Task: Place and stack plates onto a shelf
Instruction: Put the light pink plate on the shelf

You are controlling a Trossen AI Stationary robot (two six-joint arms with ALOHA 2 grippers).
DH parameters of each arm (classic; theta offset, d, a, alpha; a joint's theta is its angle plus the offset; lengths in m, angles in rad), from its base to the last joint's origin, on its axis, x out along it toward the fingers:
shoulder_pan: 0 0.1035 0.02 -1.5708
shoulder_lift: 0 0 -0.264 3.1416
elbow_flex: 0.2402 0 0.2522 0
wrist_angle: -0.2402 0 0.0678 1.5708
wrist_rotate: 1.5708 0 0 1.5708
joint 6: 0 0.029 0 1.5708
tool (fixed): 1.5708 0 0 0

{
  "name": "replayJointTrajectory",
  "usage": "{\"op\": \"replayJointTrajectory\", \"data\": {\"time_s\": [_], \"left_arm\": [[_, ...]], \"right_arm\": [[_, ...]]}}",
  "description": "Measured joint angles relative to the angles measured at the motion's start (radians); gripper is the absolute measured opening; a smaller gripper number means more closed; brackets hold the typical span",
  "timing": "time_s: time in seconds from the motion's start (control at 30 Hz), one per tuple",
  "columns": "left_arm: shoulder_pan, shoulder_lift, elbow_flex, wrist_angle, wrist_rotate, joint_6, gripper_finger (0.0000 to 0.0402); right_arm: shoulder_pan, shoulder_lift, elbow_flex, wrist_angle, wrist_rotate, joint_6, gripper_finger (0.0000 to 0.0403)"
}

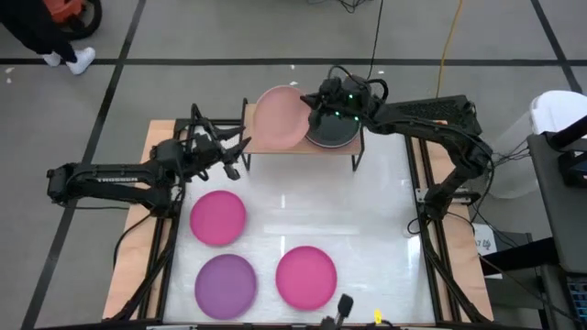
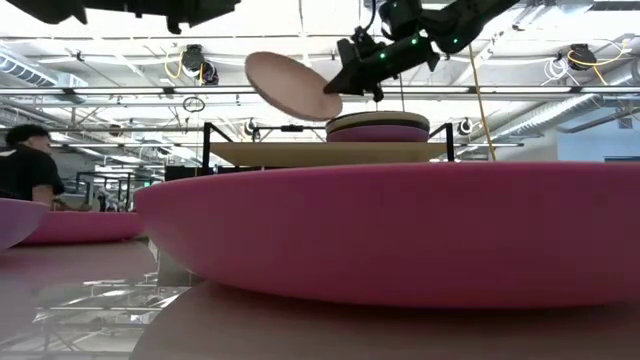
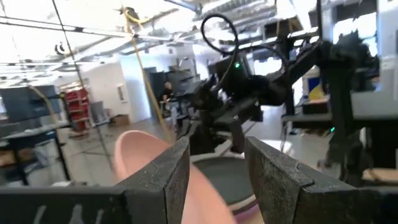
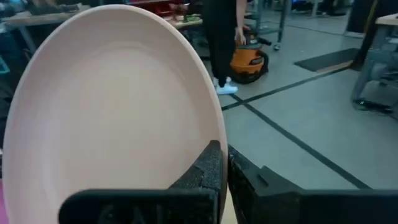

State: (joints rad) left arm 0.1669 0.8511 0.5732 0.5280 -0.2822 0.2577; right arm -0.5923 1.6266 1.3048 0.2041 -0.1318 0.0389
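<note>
The right pincer [image 1: 315,108] is clamped together on the rim of a salmon plate [image 1: 279,117], holding it tilted in the air above the shelf [image 1: 260,148], just beside a stack of plates [image 1: 332,135] that already sits on the shelf's right half. From the low view the plate reaches out to the left with its left edge raised, clear of the board, with only a narrow bite of its rim between the fingers. That thin grip looks like the weak point: a shallow matte plate held by one edge could swivel or slip out and clatter onto the shelf or off its back edge. If it is let go while this steeply tilted, it may land on its rim and roll or slide rather than settle flat. Swinging it sideways could also knock the neighbouring stack askew. The left pincer [image 1: 237,158] waits near the shelf's left end with its fingers apart and empty; a wide swing could bring the plate against it. Two pink plates [image 1: 218,217] and a purple plate [image 1: 226,282] lie on the bench [image 1: 367,211], not yet shelved.
</note>
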Motion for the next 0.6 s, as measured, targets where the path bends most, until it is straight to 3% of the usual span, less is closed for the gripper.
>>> {"op": "replayJointTrajectory", "data": {"time_s": [0.1, 0.3, 0.6], "left_arm": [[-0.001, -0.052, 0.0, -0.098, -0.045, 0.034, 0.0161], [0.004, -0.081, 0.0, -0.187, -0.255, 0.087, 0.0161], [0.009, -0.077, 0.0, -0.176, -0.266, 0.13, 0.0161]], "right_arm": [[-0.02, 0.036, 0.002, 0.054, -0.026, 0.009, 0.0], [-0.032, 0.1, 0.013, 0.158, 0.005, 0.032, 0.0], [-0.024, 0.226, 0.156, 0.066, -0.018, 0.018, 0.0]]}}
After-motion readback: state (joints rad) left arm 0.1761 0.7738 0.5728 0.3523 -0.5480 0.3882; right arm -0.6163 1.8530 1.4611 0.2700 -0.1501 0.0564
